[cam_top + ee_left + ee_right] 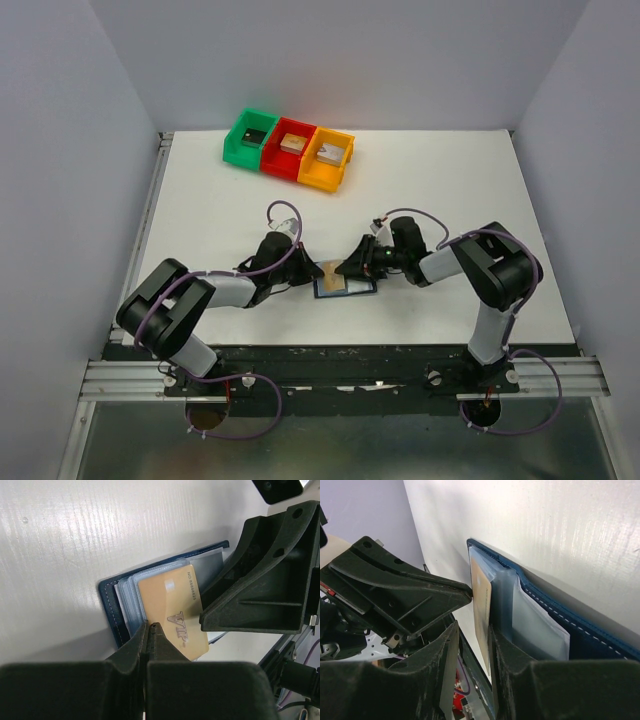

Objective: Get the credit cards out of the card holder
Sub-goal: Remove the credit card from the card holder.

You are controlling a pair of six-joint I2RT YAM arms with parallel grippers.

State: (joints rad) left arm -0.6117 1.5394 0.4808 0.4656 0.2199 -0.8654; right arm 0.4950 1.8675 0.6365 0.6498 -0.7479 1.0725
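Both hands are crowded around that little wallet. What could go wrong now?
The left hand, shut, has its tips right at the edge of the gold card; if it pins the card, a pull may drag the card holder along. The right hand straddles the card with a gap on one side, so it could slip. The hands are close and might bump.

Centre: tan-gold VIP card (172, 600) atop open navy card holder (111, 611). Bottom: left gripper (151, 627), fingers pressed together, tips at card edge. Right: right gripper (215, 611) touching card.
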